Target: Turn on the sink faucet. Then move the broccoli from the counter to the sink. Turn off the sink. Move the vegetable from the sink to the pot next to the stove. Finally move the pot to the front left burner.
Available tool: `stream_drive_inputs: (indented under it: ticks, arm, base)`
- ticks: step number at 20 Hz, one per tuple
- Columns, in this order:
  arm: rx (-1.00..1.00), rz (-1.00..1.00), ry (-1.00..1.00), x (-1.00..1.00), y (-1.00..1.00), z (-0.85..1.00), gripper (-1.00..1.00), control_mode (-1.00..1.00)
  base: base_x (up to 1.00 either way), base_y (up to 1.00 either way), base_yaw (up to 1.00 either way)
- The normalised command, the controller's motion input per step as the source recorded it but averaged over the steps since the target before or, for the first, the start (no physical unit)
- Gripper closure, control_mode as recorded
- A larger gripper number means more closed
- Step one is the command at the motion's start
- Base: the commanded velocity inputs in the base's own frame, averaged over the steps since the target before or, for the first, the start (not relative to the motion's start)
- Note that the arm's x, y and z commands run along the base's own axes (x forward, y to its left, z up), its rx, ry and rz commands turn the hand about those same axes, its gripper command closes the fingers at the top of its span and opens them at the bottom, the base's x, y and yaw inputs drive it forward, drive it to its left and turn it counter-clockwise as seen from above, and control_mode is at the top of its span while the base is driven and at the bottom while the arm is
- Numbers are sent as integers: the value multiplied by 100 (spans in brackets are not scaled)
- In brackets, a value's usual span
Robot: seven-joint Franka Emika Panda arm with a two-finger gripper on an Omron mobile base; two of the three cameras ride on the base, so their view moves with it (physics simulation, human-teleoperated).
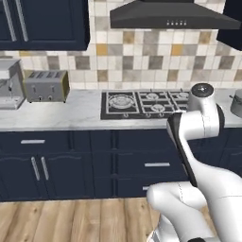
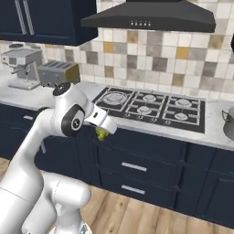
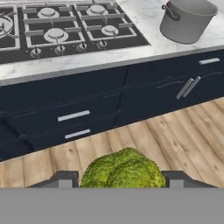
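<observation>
Gripping: end effector (image 3: 118, 181) clamps the broccoli (image 3: 122, 170) between both fingertips, jaws spread wide around it.
Position: broccoli hangs in front of the dark drawers, above the wood floor (image 3: 175, 131), below the counter (image 3: 144, 17) edge.
Clearance: open air around it.
Surface: pot (image 3: 186, 19) stands on marble right of the stove (image 3: 65, 28).

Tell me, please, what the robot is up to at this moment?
The arm's gripper is carrying the broccoli between its two fingers, held out in front of the dark blue cabinets and above the wooden floor. The pot stands on the marble counter just beside the stove. The broccoli has not reached the pot yet.
</observation>
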Motion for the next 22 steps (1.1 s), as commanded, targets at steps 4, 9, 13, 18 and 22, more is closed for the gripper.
stream_drive_inputs:
  ticks: [4, 9, 13, 18, 22]
  arm:
    - [0, 0, 0, 0, 0, 0, 100, 100]
    - [0, 0, 0, 0, 0, 0, 100, 100]
    - [0, 0, 0, 0, 0, 0, 100, 100]
    - [0, 0, 0, 0, 0, 0, 100, 100]
    - [0, 0, 0, 0, 0, 0, 100, 100]
  base:
    - [35, -58, -22]
    - [47, -45, -21]
    - [51, -39, -19]
    - [54, -33, -15]
    - [55, -32, -10]
